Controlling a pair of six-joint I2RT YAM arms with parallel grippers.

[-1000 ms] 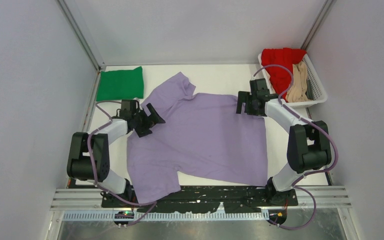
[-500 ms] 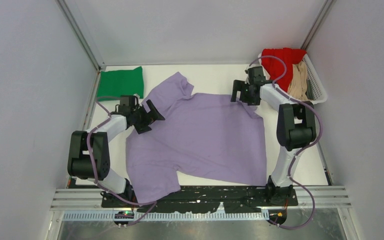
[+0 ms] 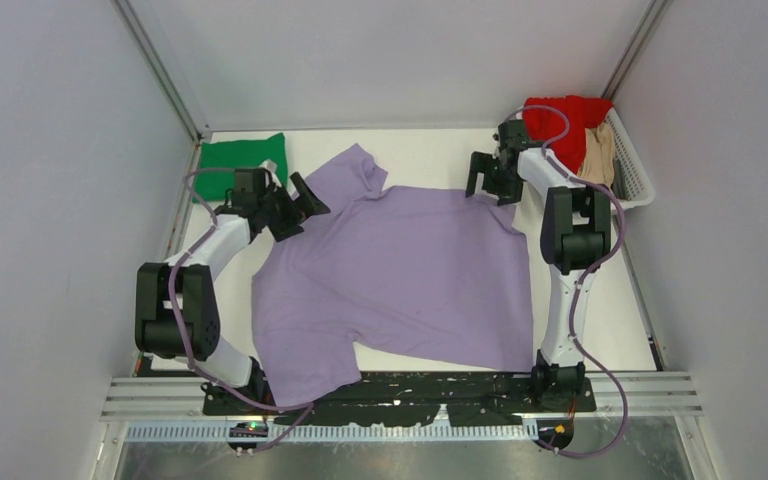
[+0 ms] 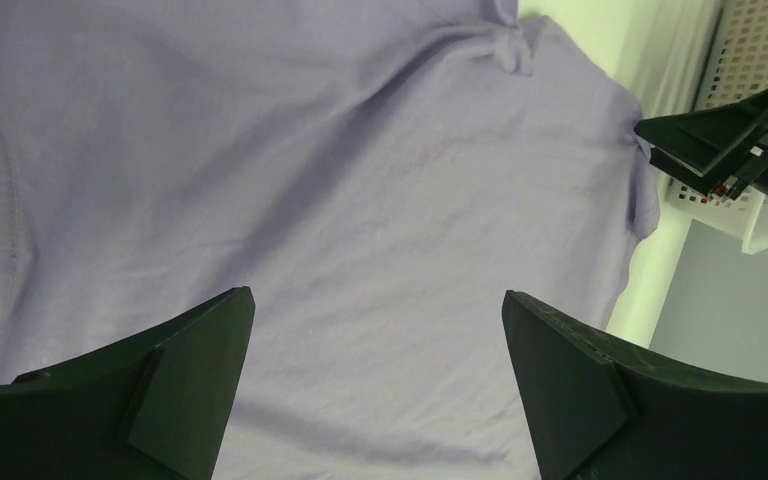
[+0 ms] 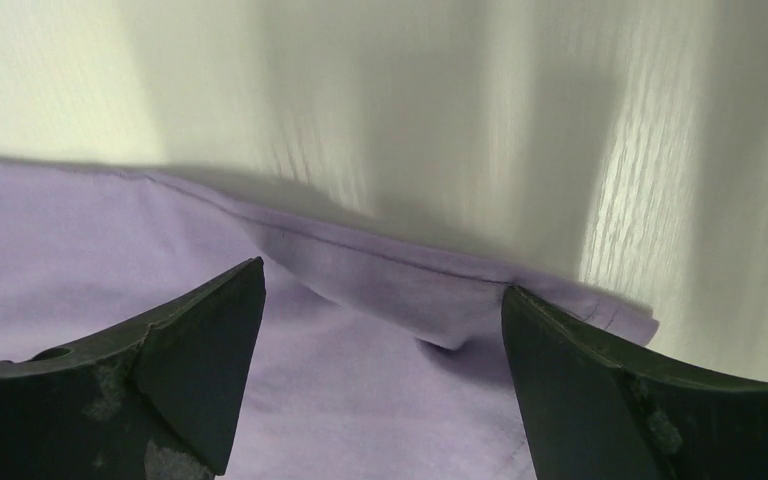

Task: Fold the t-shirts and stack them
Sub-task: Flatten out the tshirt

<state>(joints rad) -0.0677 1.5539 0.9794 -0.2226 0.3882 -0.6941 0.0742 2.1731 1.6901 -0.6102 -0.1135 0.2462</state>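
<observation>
A lavender t-shirt (image 3: 400, 275) lies spread flat on the white table, collar at the left. It fills the left wrist view (image 4: 340, 180) and the lower half of the right wrist view (image 5: 360, 380). My left gripper (image 3: 300, 205) is open and empty, hovering over the shirt's left shoulder near the collar. My right gripper (image 3: 488, 185) is open and empty over the shirt's far right corner, where a folded hem (image 5: 430, 290) lies between its fingers. A folded green t-shirt (image 3: 241, 166) lies at the far left. Red (image 3: 560, 125) and tan (image 3: 600, 150) shirts sit in the basket.
A white slatted basket (image 3: 638, 185) stands at the far right corner, close behind my right gripper; it also shows in the left wrist view (image 4: 750, 60). Grey walls close in the table on three sides. Bare white table (image 3: 430, 155) runs along the far edge.
My right gripper has moved away from me toward the shirt's far right corner, the arm stretching out. My left gripper has moved up toward the shirt's shoulder. The shirt lies as before.
</observation>
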